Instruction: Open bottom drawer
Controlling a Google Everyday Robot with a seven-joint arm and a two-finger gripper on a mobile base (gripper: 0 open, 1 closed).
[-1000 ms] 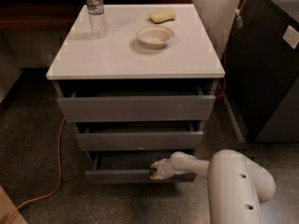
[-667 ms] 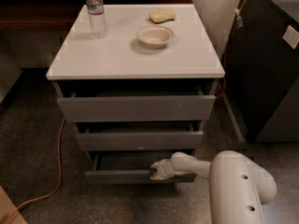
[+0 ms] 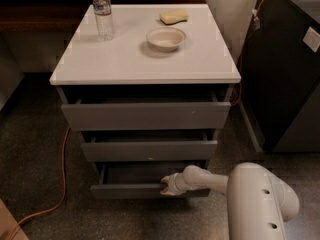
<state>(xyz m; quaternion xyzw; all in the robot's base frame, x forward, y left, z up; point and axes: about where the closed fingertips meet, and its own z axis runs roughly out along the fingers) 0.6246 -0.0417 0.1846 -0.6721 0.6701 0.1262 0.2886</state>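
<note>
The bottom drawer (image 3: pixel 125 190) is the lowest, slimmest grey front of the white-topped cabinet (image 3: pixel 145 59). It stands pulled out a little, and its dark shallow inside shows behind the front. My gripper (image 3: pixel 166 185) sits at the top edge of that front, right of its middle, at the end of the white arm (image 3: pixel 250 194) that reaches in from the lower right. The two drawers above it are also slightly out.
On the cabinet top stand a water bottle (image 3: pixel 102 11), a white bowl (image 3: pixel 166 38) and a yellow sponge (image 3: pixel 174 17). An orange cable (image 3: pixel 62 174) runs over the floor on the left. A black cabinet (image 3: pixel 287 74) stands close on the right.
</note>
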